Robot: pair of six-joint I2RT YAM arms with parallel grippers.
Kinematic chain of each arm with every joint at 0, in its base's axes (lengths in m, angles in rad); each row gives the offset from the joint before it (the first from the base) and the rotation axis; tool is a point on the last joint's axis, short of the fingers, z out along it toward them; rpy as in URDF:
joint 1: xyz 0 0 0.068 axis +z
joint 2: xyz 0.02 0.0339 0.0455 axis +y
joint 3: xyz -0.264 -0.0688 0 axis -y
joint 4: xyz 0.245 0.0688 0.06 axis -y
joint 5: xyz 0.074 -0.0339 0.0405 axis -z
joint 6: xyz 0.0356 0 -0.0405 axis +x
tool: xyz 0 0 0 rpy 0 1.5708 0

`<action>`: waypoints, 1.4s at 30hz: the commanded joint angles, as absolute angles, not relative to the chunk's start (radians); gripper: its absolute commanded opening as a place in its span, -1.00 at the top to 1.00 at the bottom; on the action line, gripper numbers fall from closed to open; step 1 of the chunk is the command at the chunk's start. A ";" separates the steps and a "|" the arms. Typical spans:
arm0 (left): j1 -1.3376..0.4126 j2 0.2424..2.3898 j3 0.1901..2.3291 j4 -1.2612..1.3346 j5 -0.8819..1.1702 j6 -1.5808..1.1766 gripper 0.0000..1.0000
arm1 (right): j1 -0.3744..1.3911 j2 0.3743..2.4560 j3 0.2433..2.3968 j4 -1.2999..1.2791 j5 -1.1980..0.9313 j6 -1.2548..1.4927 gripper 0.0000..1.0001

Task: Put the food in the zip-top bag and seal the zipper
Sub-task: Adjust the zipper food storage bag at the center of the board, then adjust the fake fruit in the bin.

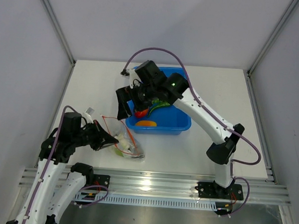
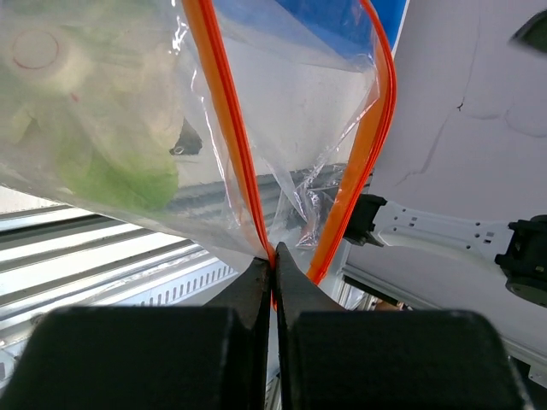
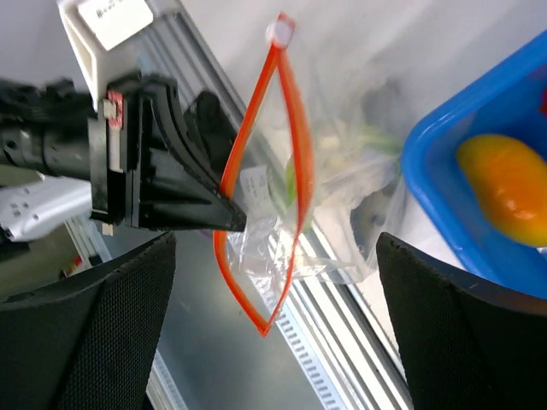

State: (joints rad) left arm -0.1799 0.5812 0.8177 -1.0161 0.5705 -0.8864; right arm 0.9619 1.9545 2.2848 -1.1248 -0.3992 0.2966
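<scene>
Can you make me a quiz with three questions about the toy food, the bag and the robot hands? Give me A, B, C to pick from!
1. Where is the yellow-orange piece?
A in the blue bin
B inside the zip-top bag
C in the left gripper

2. What colour is the zipper?
A blue
B green
C orange-red

3. How is the right gripper?
A shut on the bag
B open, holding nothing
C shut on the zipper

Answers:
1 A: the top view shows it lying on the bin's floor.
2 C: the strip along the bag's mouth is orange-red in both wrist views.
3 B: its fingers stand wide apart at the edges of its own view, gripping nothing.
</scene>
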 commanded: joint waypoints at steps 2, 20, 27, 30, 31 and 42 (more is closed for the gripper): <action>-0.173 0.598 0.830 -1.019 0.568 -0.836 0.99 | 0.839 1.843 2.173 -0.950 -0.427 0.426 -0.99; -0.173 0.715 0.903 -1.061 0.480 -0.604 0.99 | 0.569 2.081 2.094 -0.963 -0.279 0.552 -0.99; -0.172 0.807 0.985 -1.097 0.440 -0.569 0.99 | 0.626 2.158 2.037 -1.201 -0.172 0.428 -0.79; -0.170 0.842 1.017 -1.109 0.437 -0.560 0.99 | 0.656 2.155 1.984 -1.226 -0.149 0.394 -0.74; -0.169 0.859 1.028 -1.111 0.439 -0.555 0.99 | 0.661 2.151 1.953 -1.227 -0.159 0.391 -0.74; -0.166 0.884 1.048 -1.123 0.433 -0.537 0.99 | 0.736 2.088 1.731 -1.164 -0.247 0.368 -0.65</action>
State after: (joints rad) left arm -0.1776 0.8841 1.0080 -1.1213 0.4450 -0.5663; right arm 0.7132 2.1479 1.7859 -1.1667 -0.2146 0.3916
